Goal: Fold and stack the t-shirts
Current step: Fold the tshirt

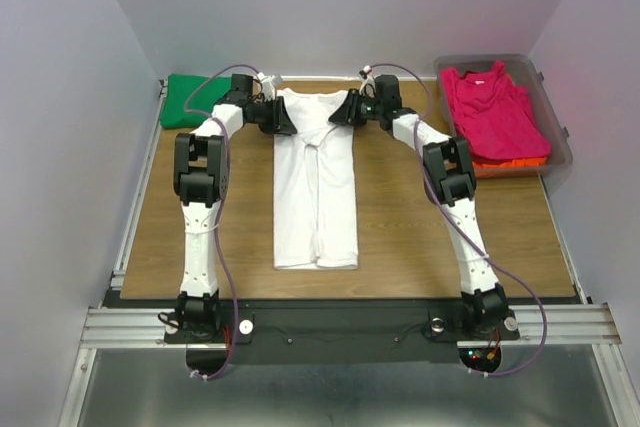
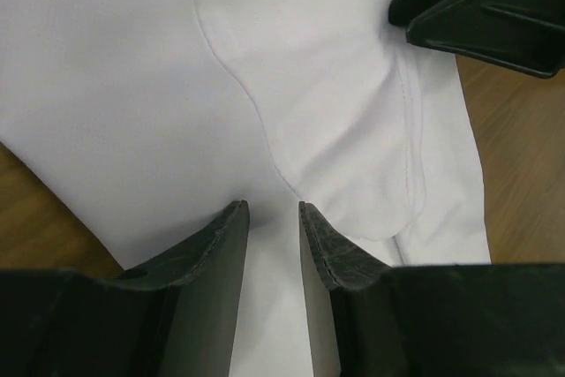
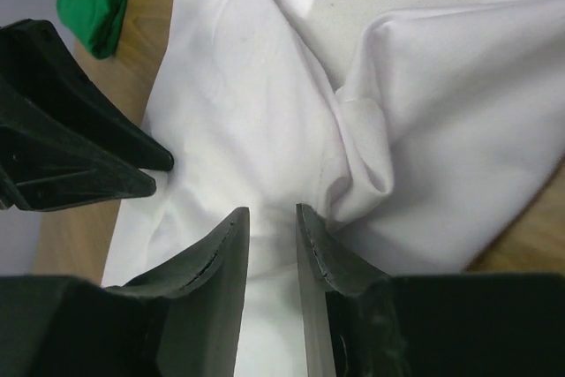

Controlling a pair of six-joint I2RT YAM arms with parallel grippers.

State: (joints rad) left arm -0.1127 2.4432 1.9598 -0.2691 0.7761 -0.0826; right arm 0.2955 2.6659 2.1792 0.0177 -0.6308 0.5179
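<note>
The white t-shirt (image 1: 316, 187) lies mid-table (image 1: 150, 247), sides folded in to a long strip. Both the left gripper (image 1: 283, 119) and right gripper (image 1: 341, 112) sit at its collar end, fingers slightly apart over cloth, gripping nothing. Green shirt (image 1: 192, 99) is far-left; the magenta shirt (image 1: 493, 110) fills the tub (image 1: 555, 117).

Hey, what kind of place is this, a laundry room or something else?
Likely a robot lab test cell, not a laundry room: plain grey walls box in a small wooden table, two arms are bolted to a metal rail, and a white shirt lies between them.
</note>
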